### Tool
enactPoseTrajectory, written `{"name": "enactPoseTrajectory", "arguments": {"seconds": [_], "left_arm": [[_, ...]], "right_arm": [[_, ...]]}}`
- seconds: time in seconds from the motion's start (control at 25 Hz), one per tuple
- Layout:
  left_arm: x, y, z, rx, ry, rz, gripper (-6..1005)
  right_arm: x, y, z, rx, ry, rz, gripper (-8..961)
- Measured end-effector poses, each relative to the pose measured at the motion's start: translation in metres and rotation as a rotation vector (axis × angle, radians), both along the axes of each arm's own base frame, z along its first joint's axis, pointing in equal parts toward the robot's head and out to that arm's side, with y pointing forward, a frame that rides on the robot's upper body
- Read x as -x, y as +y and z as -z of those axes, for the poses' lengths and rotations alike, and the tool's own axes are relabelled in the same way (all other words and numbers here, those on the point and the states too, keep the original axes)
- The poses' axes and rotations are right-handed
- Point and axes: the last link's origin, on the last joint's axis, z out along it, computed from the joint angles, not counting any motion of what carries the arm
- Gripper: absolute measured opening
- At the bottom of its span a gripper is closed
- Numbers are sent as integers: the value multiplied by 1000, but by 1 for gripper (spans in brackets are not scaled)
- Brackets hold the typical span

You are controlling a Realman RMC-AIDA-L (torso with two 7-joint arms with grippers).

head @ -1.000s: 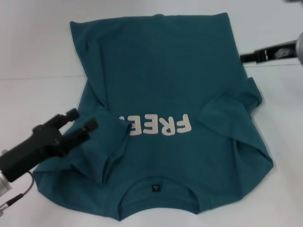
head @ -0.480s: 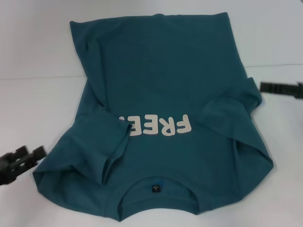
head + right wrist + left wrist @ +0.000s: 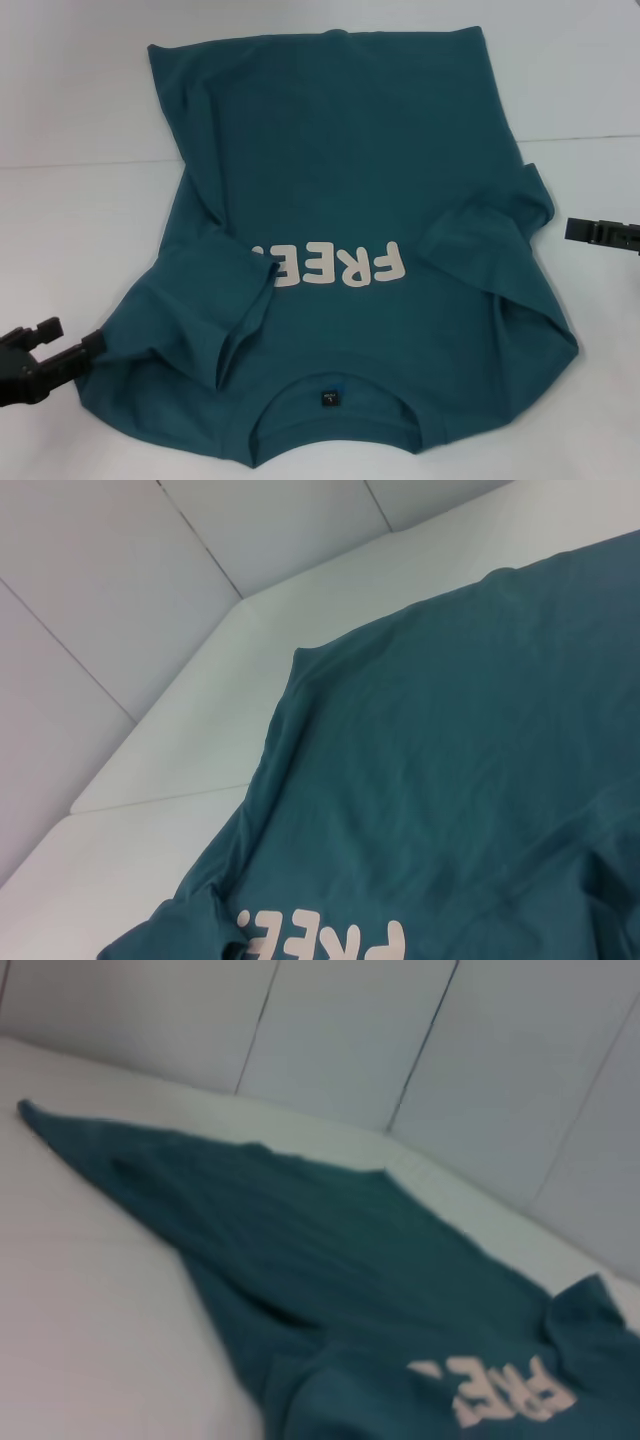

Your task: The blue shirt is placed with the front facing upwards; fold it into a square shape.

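Blue shirt point(image 3: 350, 210) is lying front up, both sleeves folded inward, narrowing it for squaring. Left gripper point(image 3: 62, 343) is hovering beside the shoulder, jaws parted, empty; right gripper point(image 3: 575, 229) is just off the right edge, empty; whether its jaws are open or closed: cannot tell.

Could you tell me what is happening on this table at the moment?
A two-armed robot is folding the blue shirt, which lies front up on the white table with both sleeves already folded in over the body. Neither gripper holds it now: the left gripper sits open at the collar-end left corner, and the right gripper is just off the right edge.
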Motion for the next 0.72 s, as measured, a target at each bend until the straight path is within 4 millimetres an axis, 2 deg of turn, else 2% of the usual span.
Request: {"name": "enactPoseTrajectory", "arguments": {"seconds": [0.4,0.72], "left_arm": [[11,10,13,50,93,-60,800],[16,20,16,38,150,-92,777]], "right_arm": [[-1,1,2,17,-26,1,811],[2,5,2,18,-29,-9,811]]}}
